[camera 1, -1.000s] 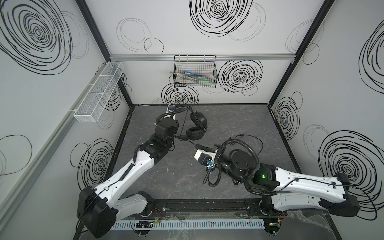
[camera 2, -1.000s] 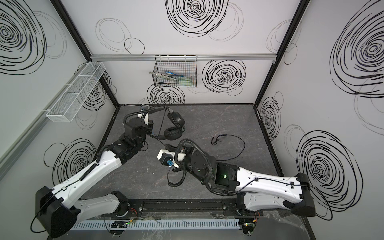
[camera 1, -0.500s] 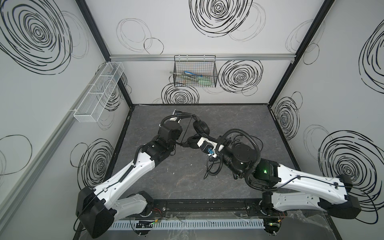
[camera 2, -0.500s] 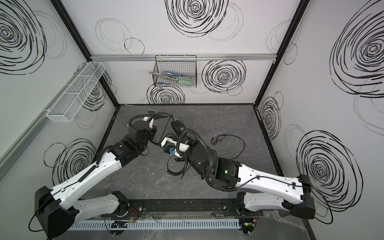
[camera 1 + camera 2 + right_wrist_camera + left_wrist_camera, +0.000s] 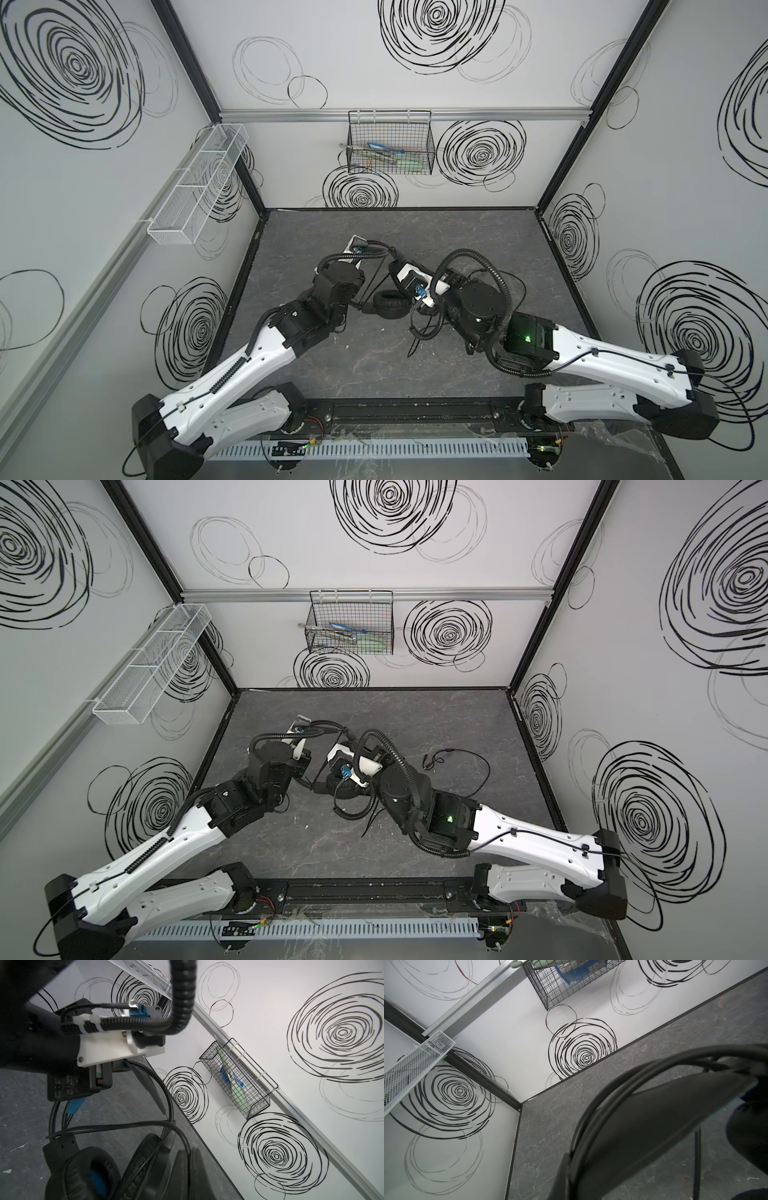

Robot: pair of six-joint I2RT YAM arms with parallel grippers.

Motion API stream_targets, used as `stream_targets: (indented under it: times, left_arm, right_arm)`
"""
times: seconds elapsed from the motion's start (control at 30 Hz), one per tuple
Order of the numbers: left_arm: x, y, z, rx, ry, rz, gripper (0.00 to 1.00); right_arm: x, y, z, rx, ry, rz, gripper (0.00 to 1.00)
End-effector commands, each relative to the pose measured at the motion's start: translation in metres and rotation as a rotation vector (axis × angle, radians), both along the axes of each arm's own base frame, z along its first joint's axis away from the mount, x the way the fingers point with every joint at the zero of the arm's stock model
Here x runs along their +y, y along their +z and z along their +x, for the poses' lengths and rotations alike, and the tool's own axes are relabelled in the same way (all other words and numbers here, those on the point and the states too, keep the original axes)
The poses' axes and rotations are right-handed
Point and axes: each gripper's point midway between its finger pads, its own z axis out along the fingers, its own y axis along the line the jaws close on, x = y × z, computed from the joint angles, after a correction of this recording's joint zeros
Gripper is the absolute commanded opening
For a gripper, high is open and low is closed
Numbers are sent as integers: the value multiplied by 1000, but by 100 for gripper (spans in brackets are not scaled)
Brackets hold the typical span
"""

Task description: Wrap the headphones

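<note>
1. I cannot make out the fingertips of the right end effector (image 5: 400,277). They sit under its white camera mount and a corrugated black hose (image 5: 469,254). It is clenched, but on what I cannot tell.
2. The left wrist view is mostly walls and floor, with a blurred dark headband at the lower right.
3. The left end effector (image 5: 365,254) is clenched on the headband of the black over-ear headphones (image 5: 390,305), which are mid-surface between both arms.
4. The headphones have thick round padded earcups, blue inside one cup, and a blue inner strap.
5. Their thin black cable (image 5: 432,761) crosses the band, and its free end lies on the dark grey marbled surface (image 5: 374,365) beyond the right arm.
6. A black wire basket (image 5: 390,145) and a white mesh tray (image 5: 195,187) hang on the walls, well apart.
</note>
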Motion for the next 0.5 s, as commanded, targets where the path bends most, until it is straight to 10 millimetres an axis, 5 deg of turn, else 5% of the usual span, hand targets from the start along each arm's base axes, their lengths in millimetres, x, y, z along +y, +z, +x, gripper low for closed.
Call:
stream_targets:
  times: [0.0, 0.47]
  left_arm:
    - [3, 17, -8, -58, 2, -24, 0]
    - [-13, 33, -40, -60, -122, -33, 0]
  right_arm:
    - [-15, 7, 2, 15, -39, 48, 0]
    - [-30, 7, 2, -9, -68, 83, 0]
